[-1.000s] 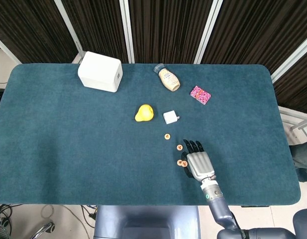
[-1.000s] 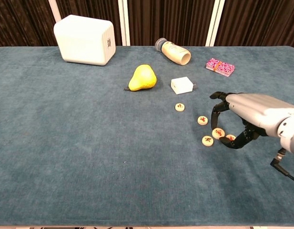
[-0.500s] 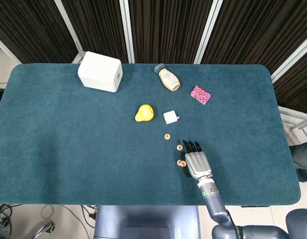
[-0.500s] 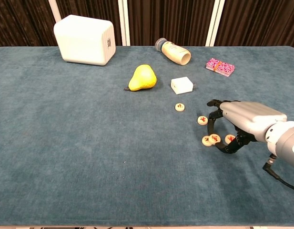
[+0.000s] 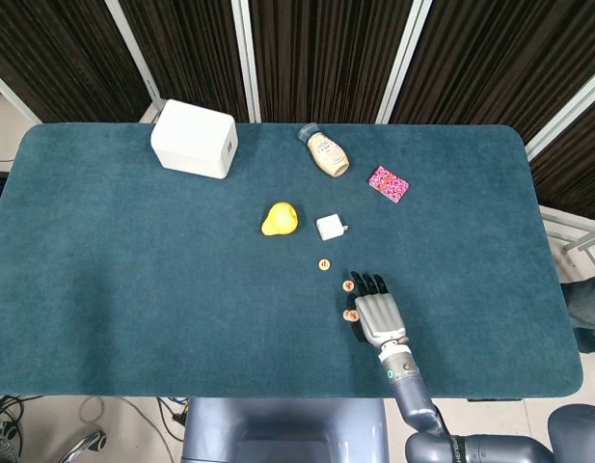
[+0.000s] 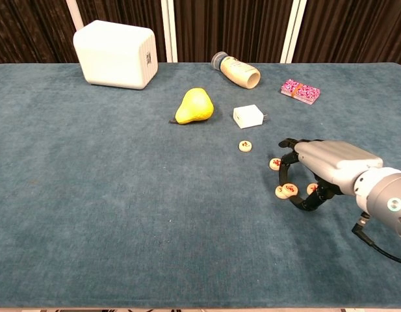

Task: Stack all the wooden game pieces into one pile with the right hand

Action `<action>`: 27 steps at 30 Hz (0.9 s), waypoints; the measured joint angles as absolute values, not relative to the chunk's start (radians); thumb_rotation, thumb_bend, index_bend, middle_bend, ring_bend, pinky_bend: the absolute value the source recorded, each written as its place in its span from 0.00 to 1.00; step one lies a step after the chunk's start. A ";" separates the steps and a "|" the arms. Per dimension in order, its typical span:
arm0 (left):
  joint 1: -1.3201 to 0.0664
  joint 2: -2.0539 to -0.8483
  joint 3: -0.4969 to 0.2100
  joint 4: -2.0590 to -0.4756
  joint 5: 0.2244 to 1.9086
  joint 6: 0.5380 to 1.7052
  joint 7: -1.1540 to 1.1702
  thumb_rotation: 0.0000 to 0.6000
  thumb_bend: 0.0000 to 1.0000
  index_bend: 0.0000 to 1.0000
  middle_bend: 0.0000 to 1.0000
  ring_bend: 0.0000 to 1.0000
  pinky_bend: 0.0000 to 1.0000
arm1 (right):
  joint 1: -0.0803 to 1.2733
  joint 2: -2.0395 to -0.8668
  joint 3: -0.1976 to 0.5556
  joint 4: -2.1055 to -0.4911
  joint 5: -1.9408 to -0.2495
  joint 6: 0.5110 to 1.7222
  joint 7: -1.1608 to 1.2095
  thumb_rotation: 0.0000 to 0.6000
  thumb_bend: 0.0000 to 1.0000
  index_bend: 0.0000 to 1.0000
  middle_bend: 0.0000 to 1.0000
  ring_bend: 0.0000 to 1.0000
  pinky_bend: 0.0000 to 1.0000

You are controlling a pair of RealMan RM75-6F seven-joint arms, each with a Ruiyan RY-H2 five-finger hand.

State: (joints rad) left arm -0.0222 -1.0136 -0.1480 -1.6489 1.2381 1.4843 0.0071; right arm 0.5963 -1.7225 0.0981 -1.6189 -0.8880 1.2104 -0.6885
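Several round wooden game pieces with red marks lie on the blue table. One piece (image 6: 245,146) (image 5: 323,263) lies alone. A second piece (image 6: 275,164) (image 5: 347,285) is just left of my right hand's fingers. My right hand (image 6: 327,168) (image 5: 379,316) arches low over the cloth, its fingertips pinching a piece (image 6: 291,188). That piece overlaps another piece (image 6: 281,192) lying on the table; in the head view the two show as one spot (image 5: 350,314). One more piece (image 6: 312,188) lies under the palm. My left hand is out of sight.
A white box (image 6: 114,54) stands at the back left, and a lying bottle (image 6: 238,70) and a pink packet (image 6: 300,91) are at the back. A yellow pear (image 6: 194,106) and a small white cube (image 6: 248,116) lie beyond the pieces.
My right hand has moved left and down with the pinched piece. That piece was lifted to the right of the leftmost near piece and now sits partly on it.
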 measured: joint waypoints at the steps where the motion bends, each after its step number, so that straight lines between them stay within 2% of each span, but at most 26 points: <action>1: -0.022 -1.013 -0.148 -1.649 1.237 1.484 0.007 1.00 0.09 0.00 0.00 0.00 0.08 | 0.597 -1.724 0.100 -1.618 -0.885 1.209 -0.692 1.00 0.44 0.44 0.00 0.00 0.00; 27: -0.020 -1.012 -0.151 -1.649 1.233 1.485 0.003 1.00 0.09 0.00 0.00 0.00 0.08 | 0.606 -1.739 0.120 -1.621 -0.877 1.200 -0.726 1.00 0.44 0.44 0.00 0.00 0.00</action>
State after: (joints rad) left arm -0.0205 -1.0121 -0.1509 -1.6488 1.2332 1.4851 0.0028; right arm 0.6059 -1.7395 0.1200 -1.6206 -0.8773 1.2005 -0.7259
